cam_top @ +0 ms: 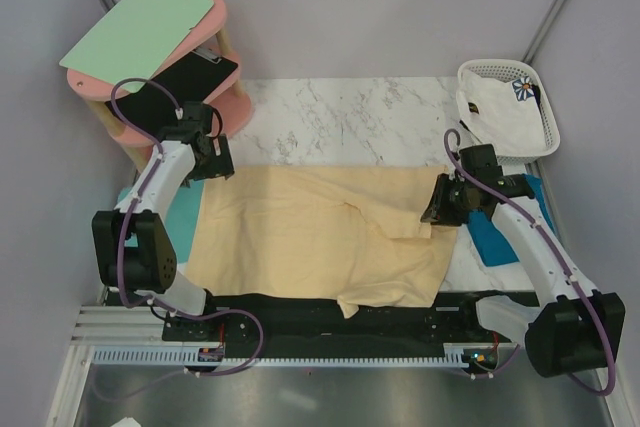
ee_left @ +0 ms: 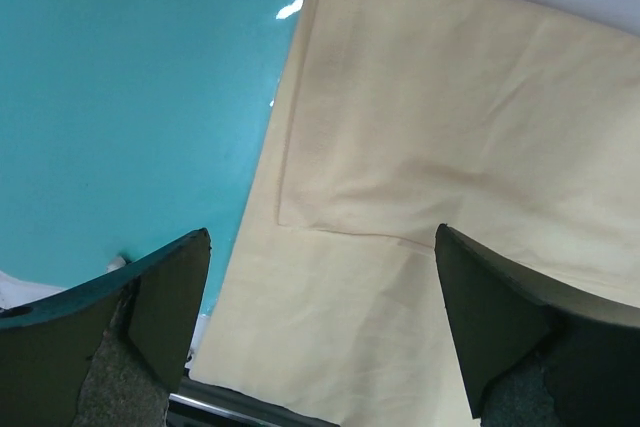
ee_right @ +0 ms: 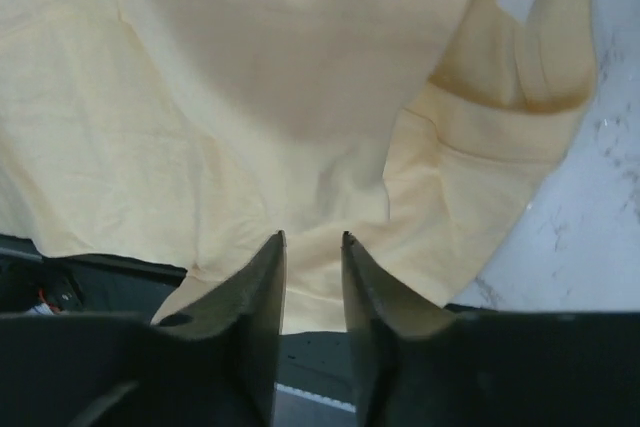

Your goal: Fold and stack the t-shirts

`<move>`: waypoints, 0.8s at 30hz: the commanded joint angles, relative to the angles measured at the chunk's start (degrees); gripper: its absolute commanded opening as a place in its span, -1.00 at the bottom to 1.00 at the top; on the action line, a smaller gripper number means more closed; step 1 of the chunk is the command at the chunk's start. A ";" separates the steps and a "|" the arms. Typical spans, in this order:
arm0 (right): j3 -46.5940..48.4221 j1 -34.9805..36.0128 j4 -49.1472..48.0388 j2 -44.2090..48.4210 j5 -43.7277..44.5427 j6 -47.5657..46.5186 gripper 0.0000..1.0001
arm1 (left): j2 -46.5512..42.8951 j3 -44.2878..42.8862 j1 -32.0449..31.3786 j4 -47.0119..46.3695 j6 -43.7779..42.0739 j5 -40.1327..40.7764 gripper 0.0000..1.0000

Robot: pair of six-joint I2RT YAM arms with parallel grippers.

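Marble table (cam_top: pixel 330 117), yellow t-shirt (cam_top: pixel 320 237) spread beneath; left fingers (ee_left: pixel 160 297) wide apart, right fingers (ee_right: pixel 255 307) barely parted

Pale yellow t-shirt (cam_top: pixel 320 237) spread centre, partly folded; teal-blue t-shirt (cam_top: pixel 488 239) right; white flowered t-shirt (cam_top: pixel 495 107) in basket (cam_top: pixel 549 132).

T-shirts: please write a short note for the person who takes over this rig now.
Left hand: wide open, empty, above the left edge of the yellow t-shirt.
Right hand: fingers slightly apart, empty, above its right side.
Teal-blue t-shirt lies at the right; white t-shirt is in the basket.
Done: yellow one spread out.
To do: folding, then stacking all three.
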State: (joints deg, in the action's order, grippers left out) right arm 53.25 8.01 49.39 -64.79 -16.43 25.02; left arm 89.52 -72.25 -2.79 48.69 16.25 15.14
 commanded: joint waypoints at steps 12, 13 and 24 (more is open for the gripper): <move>1.86 -0.10 -10.08 3.37 13.52 -3.66 -0.51 | 2.75 -7.03 -8.99 0.45 3.43 3.06 -0.11; 1.24 -0.01 -13.32 2.05 13.96 -3.48 -1.00 | 3.81 -7.64 -9.95 0.62 4.48 3.49 -0.71; 7.38 6.66 -22.93 -26.42 20.90 -4.54 -1.00 | 17.88 -11.33 -11.54 0.36 8.62 2.97 -0.96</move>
State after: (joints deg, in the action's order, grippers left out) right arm 55.44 11.99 31.03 -86.02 -0.82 21.19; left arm 104.99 -79.99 -14.35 49.32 21.23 17.50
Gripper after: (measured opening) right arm 0.007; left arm 0.026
